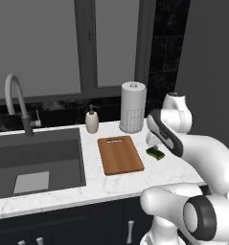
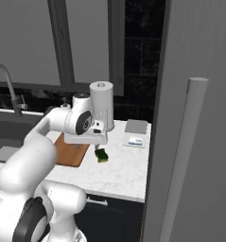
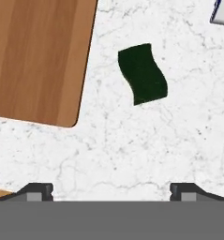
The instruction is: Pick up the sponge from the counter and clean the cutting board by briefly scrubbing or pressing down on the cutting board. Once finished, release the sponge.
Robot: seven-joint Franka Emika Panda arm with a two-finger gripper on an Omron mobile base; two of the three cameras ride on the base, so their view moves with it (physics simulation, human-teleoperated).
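Note:
The sponge [image 3: 143, 74] lies dark green side up on the white marble counter [image 3: 132, 150], a short way right of the cutting board [image 3: 38, 56]. From the base views, the sponge [image 1: 155, 153] [image 2: 101, 155] shows a yellow lower layer and rests beside the board [image 1: 120, 154] [image 2: 69, 153], whose slot handle points toward the wall. My gripper [image 3: 111, 190] hovers above the counter near the sponge, open, with nothing between its widely spread fingertips. In the right base view the gripper [image 2: 87, 145] hangs over the board's right edge, just left of the sponge.
A paper towel roll [image 1: 132, 106] and a soap dispenser [image 1: 92, 119] stand behind the board. The sunken sink [image 1: 34, 162] with its faucet [image 1: 15, 103] lies to the left. A grey pad [image 2: 135, 126] and a small white item [image 2: 134, 141] sit at the right, by a tall grey panel [image 2: 195, 142].

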